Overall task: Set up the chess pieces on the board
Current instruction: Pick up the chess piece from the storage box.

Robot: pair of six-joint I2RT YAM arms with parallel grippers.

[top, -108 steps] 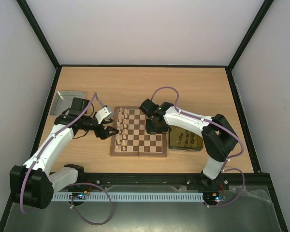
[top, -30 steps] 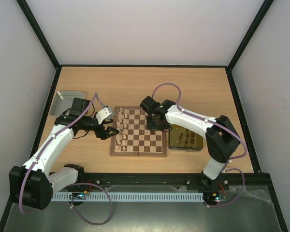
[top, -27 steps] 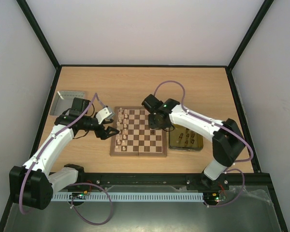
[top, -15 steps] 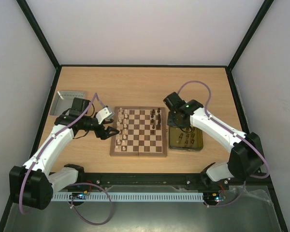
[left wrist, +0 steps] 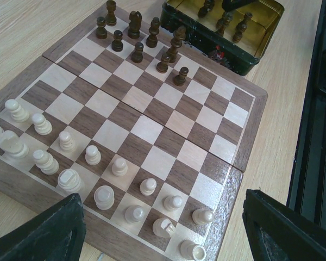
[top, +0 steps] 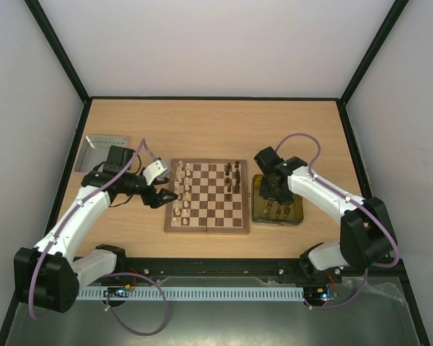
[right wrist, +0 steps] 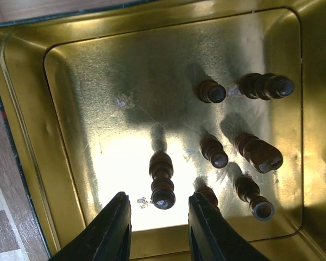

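The board (top: 206,229) lies mid-table. Cream chess pieces (top: 179,192) fill its left columns and dark ones (top: 234,175) stand at its far right. My left gripper (top: 164,193) hovers open at the board's left edge. In the left wrist view its fingers (left wrist: 49,234) straddle the near cream rows (left wrist: 119,166) and hold nothing. My right gripper (top: 276,193) hangs over the yellow tray (top: 294,216). In the right wrist view it (right wrist: 160,220) is open. A dark piece (right wrist: 162,185) stands just beyond its tips, untouched, among several others (right wrist: 255,155).
A silver metal tray (top: 101,153) sits at the far left of the table. The yellow tray's gold walls (right wrist: 22,109) enclose the right fingers. A black rail (left wrist: 318,109) runs along the table's near edge, close to the board.
My right arm swung off the board's right side to above the yellow tray and its jaws widened. The dark pieces it covered now show. The left arm stayed still.
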